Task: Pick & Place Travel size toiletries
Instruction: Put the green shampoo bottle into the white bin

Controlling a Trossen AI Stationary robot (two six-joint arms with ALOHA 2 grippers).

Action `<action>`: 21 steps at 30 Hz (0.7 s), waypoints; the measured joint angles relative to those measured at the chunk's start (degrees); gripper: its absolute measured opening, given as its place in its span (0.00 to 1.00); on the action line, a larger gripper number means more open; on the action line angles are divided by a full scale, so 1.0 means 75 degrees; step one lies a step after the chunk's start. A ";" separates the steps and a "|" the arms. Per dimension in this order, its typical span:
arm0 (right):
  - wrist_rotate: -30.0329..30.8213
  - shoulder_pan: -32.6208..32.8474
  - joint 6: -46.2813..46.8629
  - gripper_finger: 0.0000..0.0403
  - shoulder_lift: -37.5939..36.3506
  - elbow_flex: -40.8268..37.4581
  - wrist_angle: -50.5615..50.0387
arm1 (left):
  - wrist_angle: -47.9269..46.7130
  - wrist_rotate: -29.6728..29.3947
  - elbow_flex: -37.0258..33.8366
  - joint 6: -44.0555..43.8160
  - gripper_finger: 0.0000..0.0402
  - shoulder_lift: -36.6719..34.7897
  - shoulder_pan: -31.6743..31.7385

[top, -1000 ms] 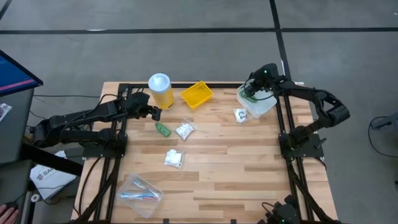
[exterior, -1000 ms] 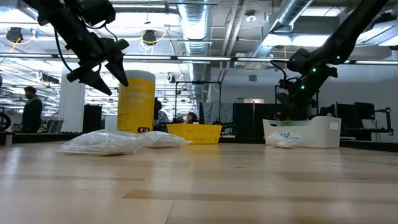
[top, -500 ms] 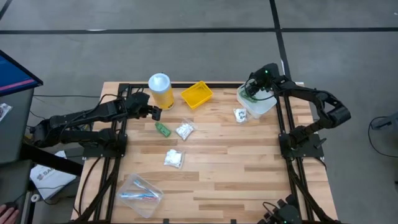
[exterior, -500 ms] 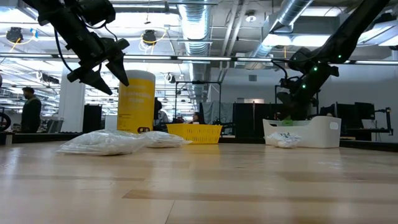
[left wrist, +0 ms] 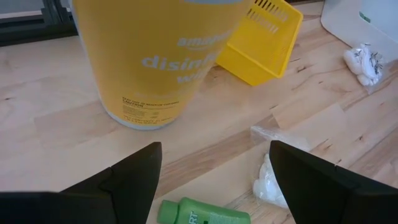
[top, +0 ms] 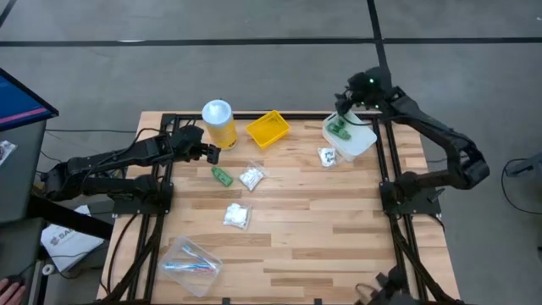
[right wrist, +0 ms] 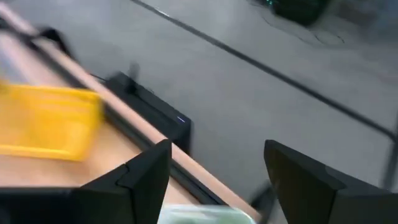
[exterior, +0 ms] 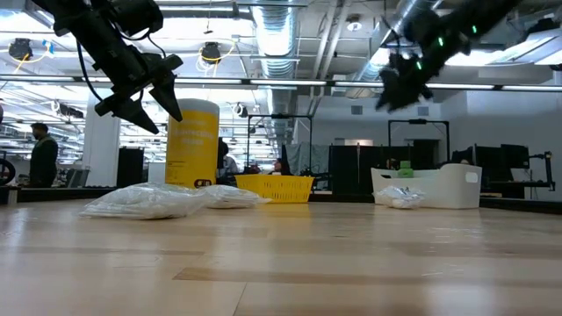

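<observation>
One tiny green bottle (top: 222,175) lies on its side on the table, just near-side of my left gripper (top: 210,155), which hovers open over it (left wrist: 202,213) beside the yellow jar. Another green bottle (top: 340,129) lies inside the white bin (top: 360,146) at the far right. My right gripper (top: 351,93) hangs open and empty, high above the bin's far rim (exterior: 395,88). Clear packets of white contents lie flat on the table (top: 251,178), (top: 236,215), with one (top: 327,157) against the bin. A clear box of toothbrushes (top: 190,265) lies near left.
The tall yellow white-lidded jar (top: 218,121) stands close beyond my left gripper. The yellow square tray (top: 268,128) sits tilted at the far middle. Bare wood spreads over the table's right and near parts (top: 339,237).
My right gripper has opened and let go of the green bottle, which now lies in the white bin. The gripper has risen from inside the bin and drawn back toward the table's far edge. My left arm has kept still.
</observation>
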 joint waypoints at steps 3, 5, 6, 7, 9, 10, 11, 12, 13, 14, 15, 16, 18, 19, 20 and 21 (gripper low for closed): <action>-0.0011 0.0893 0.0139 0.62 -0.0060 0.0679 -0.0574 | -0.0004 0.0001 0.0000 0.0024 0.73 0.0000 -0.0002; -0.0003 0.1513 0.0229 0.62 -0.0056 0.0992 -0.0752 | -0.0061 0.0019 0.0000 0.0012 0.73 0.0000 -0.0001; 0.0005 0.1812 0.0344 0.62 -0.0055 0.1106 -0.0750 | -0.0126 0.0063 0.0000 -0.0026 0.73 0.0000 -0.0002; 0.0005 0.2096 0.0538 0.62 -0.0057 0.1194 -0.0731 | -0.0218 0.0088 0.0000 -0.0052 0.73 0.0000 0.0001; 0.0012 0.2656 0.1009 0.61 -0.0055 0.1317 -0.0673 | -0.0441 0.0198 0.0000 -0.0072 0.73 0.0000 -0.0002; 0.0016 0.2930 0.1213 0.61 -0.0057 0.1337 -0.0583 | -0.0539 0.0235 0.0000 -0.0076 0.73 0.0000 -0.0002; 0.0039 0.3216 0.1362 0.61 -0.0053 0.1339 -0.0490 | -0.0631 0.0249 0.0000 -0.0082 0.73 0.0000 -0.0002; 0.0072 0.3503 0.1508 0.60 -0.0009 0.1339 -0.0385 | -0.0711 0.0249 0.0000 -0.0084 0.73 0.0000 -0.0001; 0.0170 0.3801 0.1620 0.59 0.0103 0.1350 -0.0207 | -0.0761 0.0249 0.0000 -0.0097 0.73 -0.0001 -0.0001; 0.0265 0.4140 0.1662 0.58 0.0250 0.1363 -0.0029 | -0.0802 0.0247 0.0000 -0.0177 0.73 0.0000 0.0001; 0.0365 0.4432 0.1672 0.58 0.0413 0.1351 0.0009 | -0.0873 0.0249 0.0000 -0.0268 0.73 0.0000 -0.0002; 0.0418 0.4683 0.1674 0.57 0.0588 0.1337 0.0095 | -0.0996 0.0256 0.0000 -0.0381 0.73 -0.0002 0.0000; 0.0420 0.5125 0.1675 0.55 0.0932 0.1337 0.0322 | -0.1537 0.0317 0.0000 -0.0439 0.73 -0.0003 0.0000; 0.0425 0.5305 0.1719 0.54 0.1114 0.1342 0.0490 | -0.1922 0.0313 -0.0002 -0.0525 0.73 0.0000 0.0001; 0.0432 0.5469 0.1791 0.54 0.1279 0.1351 0.0647 | -0.2244 0.0280 -0.0031 -0.0772 0.73 0.0003 -0.0002; 0.0436 0.5627 0.1844 0.53 0.1465 0.1348 0.0698 | -0.2414 0.0247 -0.0108 -0.1117 0.73 0.0006 -0.0002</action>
